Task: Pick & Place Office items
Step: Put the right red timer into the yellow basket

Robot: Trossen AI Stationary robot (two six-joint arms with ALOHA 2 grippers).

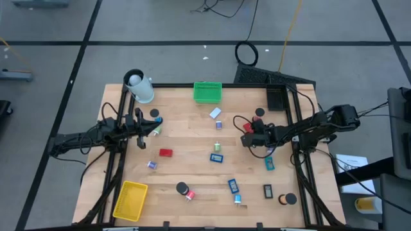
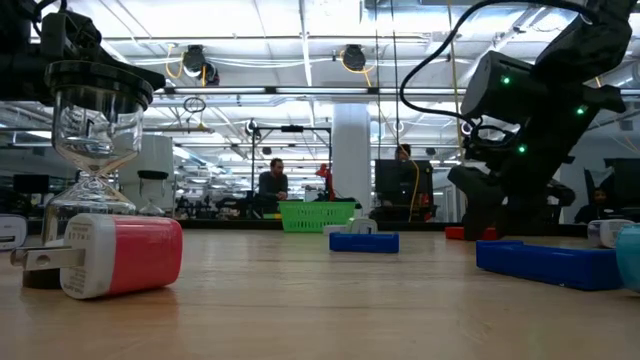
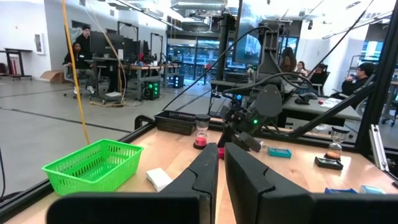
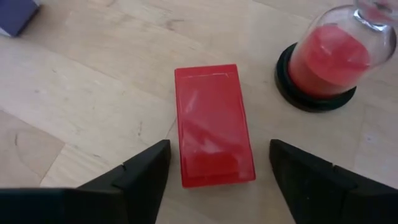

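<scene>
Wooden tabletop [image 1: 192,170] is strewn with unsorted items, both baskets look empty, the right hand [image 4: 217,180] straddles a red block [image 4: 212,124] with fingers apart, and the left hand [image 3: 219,171] waits pinched together.

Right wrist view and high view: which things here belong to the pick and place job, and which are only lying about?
Belong to the job:
- red block, between the fingers of the open right pincer
- red block near the table's middle
- blue block
- teal block

Lying about:
- red-sand hourglass
- green basket
- yellow basket
- white cylinder
</scene>
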